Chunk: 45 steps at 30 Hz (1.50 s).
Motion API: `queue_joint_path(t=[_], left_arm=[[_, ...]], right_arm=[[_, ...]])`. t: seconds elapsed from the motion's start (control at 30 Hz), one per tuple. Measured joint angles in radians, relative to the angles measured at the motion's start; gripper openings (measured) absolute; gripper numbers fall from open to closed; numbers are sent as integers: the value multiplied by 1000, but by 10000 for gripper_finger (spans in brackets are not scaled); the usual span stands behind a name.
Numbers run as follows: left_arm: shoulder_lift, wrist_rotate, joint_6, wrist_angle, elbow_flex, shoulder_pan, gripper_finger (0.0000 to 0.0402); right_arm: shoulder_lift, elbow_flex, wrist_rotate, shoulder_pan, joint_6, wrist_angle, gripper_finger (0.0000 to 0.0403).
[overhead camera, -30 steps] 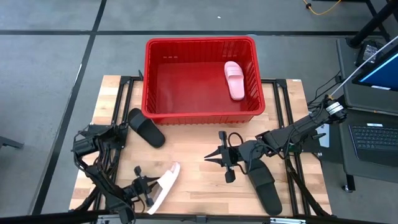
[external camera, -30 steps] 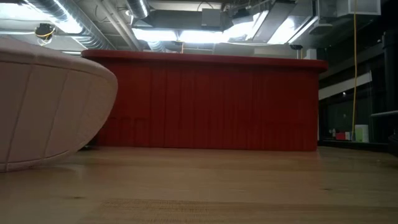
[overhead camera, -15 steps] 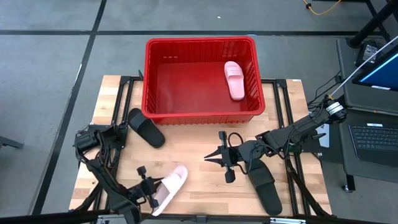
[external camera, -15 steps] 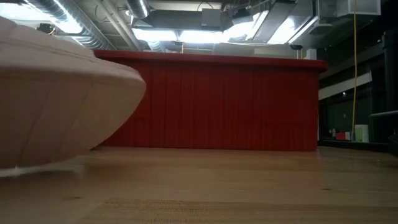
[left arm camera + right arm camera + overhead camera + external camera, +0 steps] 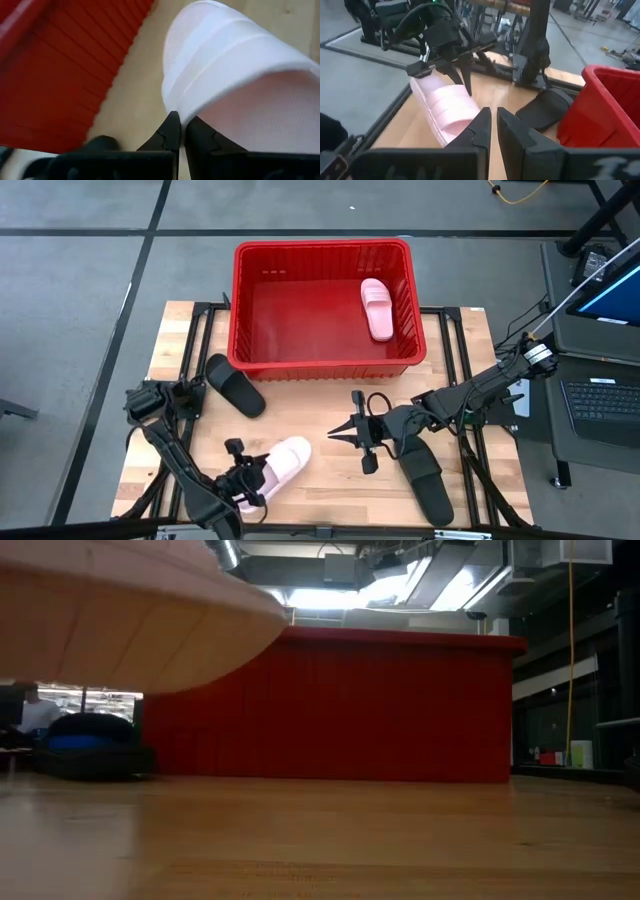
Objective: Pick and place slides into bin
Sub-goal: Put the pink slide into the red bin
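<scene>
Pink slide (image 5: 281,463) lifted in left pincer (image 5: 247,477)

Floor: I see grey concrete (image 5: 70,270) with dark lines around the wooden bench (image 5: 310,420).
Ceiling: ducts and bright lights (image 5: 330,590).
Beside bench: laptop (image 5: 605,402).

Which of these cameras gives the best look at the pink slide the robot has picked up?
The right wrist view: it shows the pink slide whole, with the left gripper clamped on it. The high view shows it small. The low view catches only its underside, off the table. The left wrist view fills with its strap.
</scene>
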Motion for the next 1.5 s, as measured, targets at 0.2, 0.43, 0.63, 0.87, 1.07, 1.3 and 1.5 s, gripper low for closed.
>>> queue_joint_path(t=[0.2,0.43,0.63,0.87,1.07,1.3,1.5], left_arm=[[0,-24,-12,-159,102,59,4],[-1,-84,91,-230,206,129,3],[-8,-156,234,-248,270,216,3],[-9,-255,400,-247,330,304,3],[-9,-287,491,-247,364,350,3],[-9,-305,530,-247,379,381,3],[-8,-304,563,-247,379,398,3]], right_arm=[[0,-1,-33,1,-9,134,33],[-1,2,-52,26,-80,176,33],[4,92,37,58,-117,103,33],[93,248,199,91,-192,-40,33],[169,368,339,91,-187,-259,33],[219,394,426,91,-189,-279,33],[214,394,433,89,-188,-267,33]])
